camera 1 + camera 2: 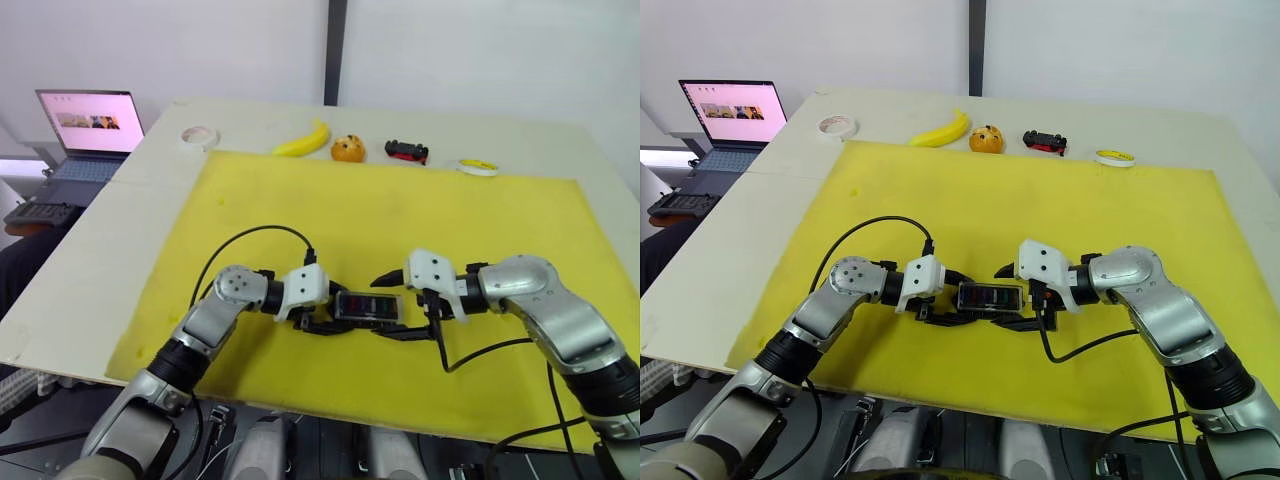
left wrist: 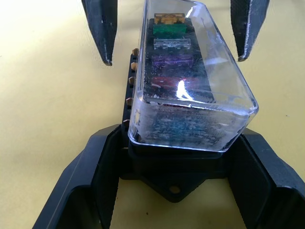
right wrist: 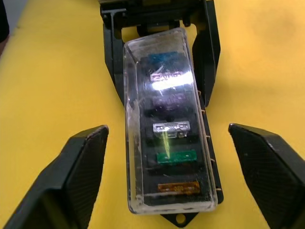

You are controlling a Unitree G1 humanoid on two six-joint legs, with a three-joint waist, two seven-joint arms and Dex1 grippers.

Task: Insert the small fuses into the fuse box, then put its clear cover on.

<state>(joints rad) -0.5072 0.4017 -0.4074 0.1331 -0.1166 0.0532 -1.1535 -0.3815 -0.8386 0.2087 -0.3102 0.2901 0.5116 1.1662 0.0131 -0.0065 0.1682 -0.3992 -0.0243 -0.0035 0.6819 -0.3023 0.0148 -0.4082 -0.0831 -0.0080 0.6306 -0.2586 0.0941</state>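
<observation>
Two grippers: both meet at the fuse box near the front middle of the yellow mat.
Fuse box: black block lying flat on the mat between the two grippers, its long side running from one to the other.
Clear cover: the clear cover sits on top of the fuse box, over the slots.
Small fuses: the small fuses stand in a row under the cover; brown-yellow, green, grey, purplish, red and teal-blue can be made out through it.
Left gripper: the left gripper has its fingers on either side of one end of the box, closed against it.
Right gripper: the right gripper stands with its fingers spread wide at the other end, apart from the box on both sides.
At 12 o'clock, far edge of the table: banana, orange, toy car.
At 10 o'clock: tape roll, and a laptop off the table.
</observation>
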